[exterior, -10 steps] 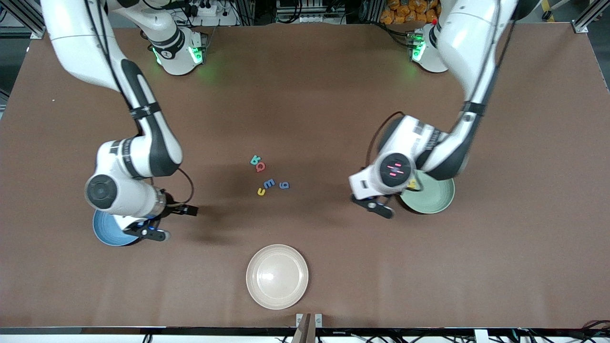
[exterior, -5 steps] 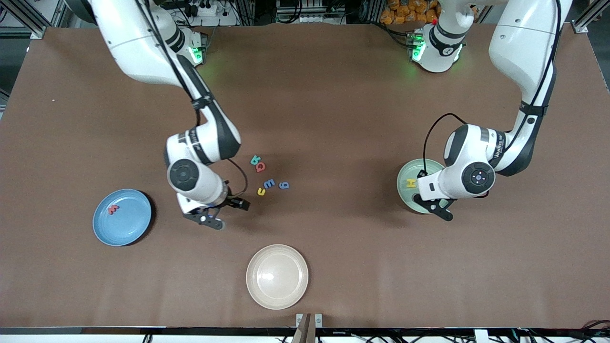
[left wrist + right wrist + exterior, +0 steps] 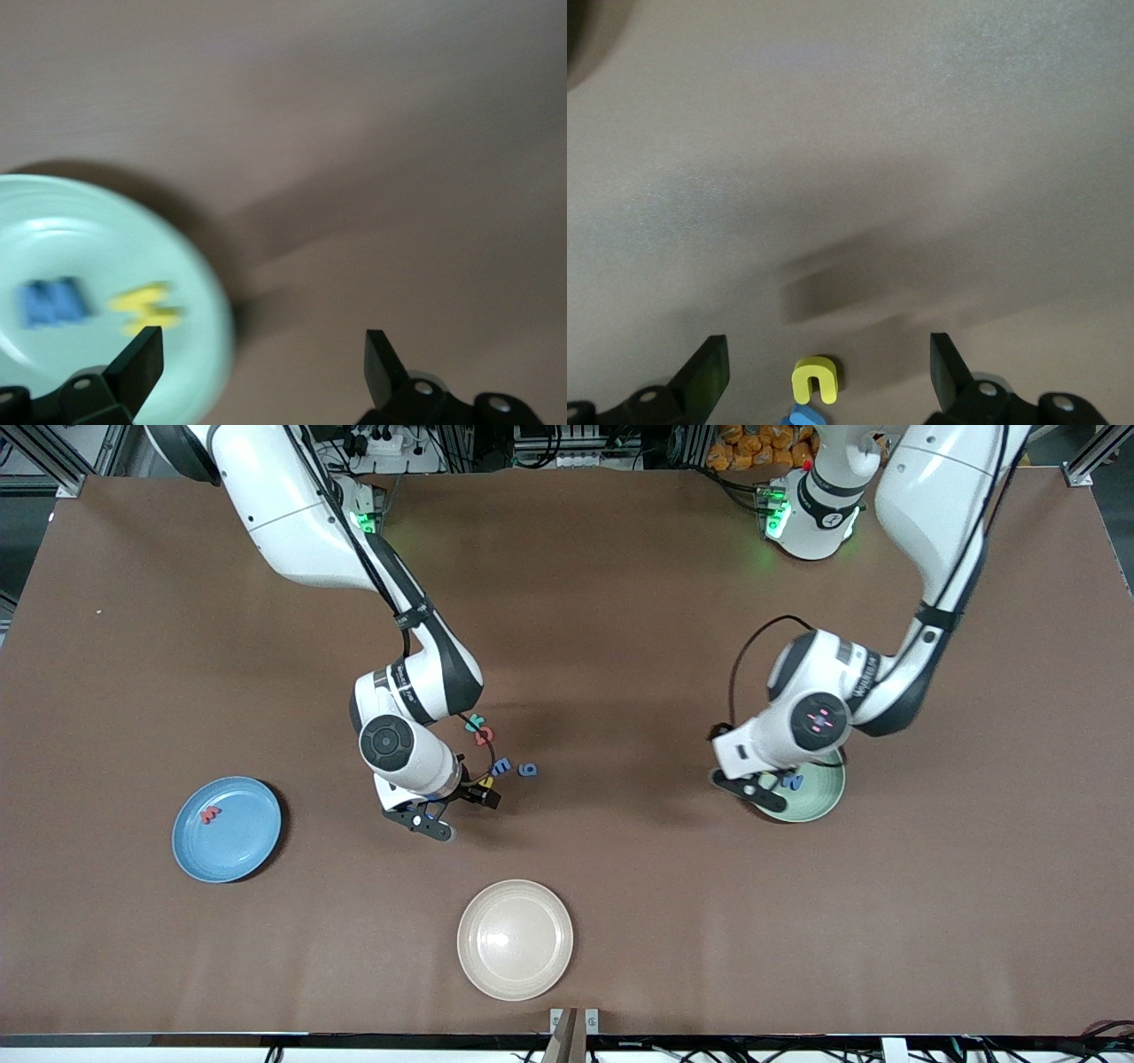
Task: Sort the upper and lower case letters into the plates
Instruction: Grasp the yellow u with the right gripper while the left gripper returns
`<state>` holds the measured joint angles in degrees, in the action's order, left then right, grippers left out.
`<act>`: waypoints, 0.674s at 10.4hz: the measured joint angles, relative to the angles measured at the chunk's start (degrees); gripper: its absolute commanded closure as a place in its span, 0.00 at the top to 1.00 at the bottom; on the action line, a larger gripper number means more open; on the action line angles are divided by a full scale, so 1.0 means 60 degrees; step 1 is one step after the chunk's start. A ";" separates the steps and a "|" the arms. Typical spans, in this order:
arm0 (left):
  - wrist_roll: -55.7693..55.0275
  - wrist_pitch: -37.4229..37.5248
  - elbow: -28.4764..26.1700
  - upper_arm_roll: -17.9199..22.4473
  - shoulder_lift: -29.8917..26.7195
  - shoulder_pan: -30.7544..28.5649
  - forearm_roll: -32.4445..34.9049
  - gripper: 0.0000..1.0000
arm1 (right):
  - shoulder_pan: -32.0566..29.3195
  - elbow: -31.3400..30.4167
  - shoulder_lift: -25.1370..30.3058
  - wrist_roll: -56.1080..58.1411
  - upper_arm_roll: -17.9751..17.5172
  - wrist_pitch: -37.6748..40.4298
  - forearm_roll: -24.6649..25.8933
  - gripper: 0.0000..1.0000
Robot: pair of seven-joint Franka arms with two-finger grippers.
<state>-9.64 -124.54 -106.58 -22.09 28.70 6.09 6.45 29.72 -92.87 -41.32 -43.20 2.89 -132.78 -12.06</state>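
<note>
The right gripper (image 3: 824, 367) hangs with its fingers spread wide over the loose cluster of letters near the middle of the brown table (image 3: 620, 602), and the small yellow letter (image 3: 816, 379), shaped like a rounded arch, lies between its fingertips with a blue letter (image 3: 803, 416) touching it; judged from this, the step in hand is picking up the yellow one, and doing it well means coming straight down, centring the arch between the fingers, and closing across its two legs so the blue neighbour is not dragged along; the pieces look flat, thin and matte, so the fingertips should reach the table before closing; a red letter (image 3: 484, 736), a teal one (image 3: 474, 721) and one more blue one (image 3: 501, 765) (image 3: 528, 769) lie in the same cluster; the left gripper (image 3: 264, 359), also spread and empty, hangs over the edge of the smooth, shallow mint green plate (image 3: 199, 292), where a blue letter (image 3: 53, 301) and a yellow letter (image 3: 146, 307) rest; the light blue plate (image 3: 252, 850) toward the right arm's end holds one red letter (image 3: 210, 814); a cream plate (image 3: 515, 939) sits nearest the front camera, with nothing in it
</note>
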 measured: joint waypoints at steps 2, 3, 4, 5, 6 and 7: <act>-0.1770 -0.0002 0.0325 -0.0362 0.0067 0.0551 0.0000 1.00 | 0.0151 -0.0014 -0.0109 -0.0427 -0.0024 0.0025 -0.0010 1.00; -0.2497 -0.0002 0.0521 -0.0371 0.0175 0.0892 0.0000 1.00 | 0.0259 -0.0015 -0.0201 -0.0607 -0.0025 0.0024 -0.0011 1.00; -0.3056 -0.0005 0.0687 -0.0373 0.0327 0.1172 0.0000 1.00 | 0.0329 -0.0021 -0.0265 -0.0681 -0.0026 0.0021 -0.0012 1.00; -0.3387 -0.0025 0.0861 -0.0373 0.0514 0.1370 0.0000 1.00 | 0.0372 -0.0039 -0.0302 -0.0728 -0.0026 0.0014 -0.0012 1.00; -0.3625 -0.0037 0.1056 -0.0373 0.0715 0.1537 0.0000 1.00 | 0.0385 -0.0103 -0.0317 -0.0747 -0.0026 -0.0007 -0.0012 1.00; -0.3860 -0.0052 0.1218 -0.0373 0.0887 0.1703 0.0000 1.00 | 0.0388 -0.0180 -0.0326 -0.0749 -0.0026 -0.0031 -0.0012 1.00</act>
<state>-32.80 -124.85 -99.27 -24.33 34.02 16.31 6.45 32.05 -93.95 -43.28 -47.69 2.73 -132.97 -12.13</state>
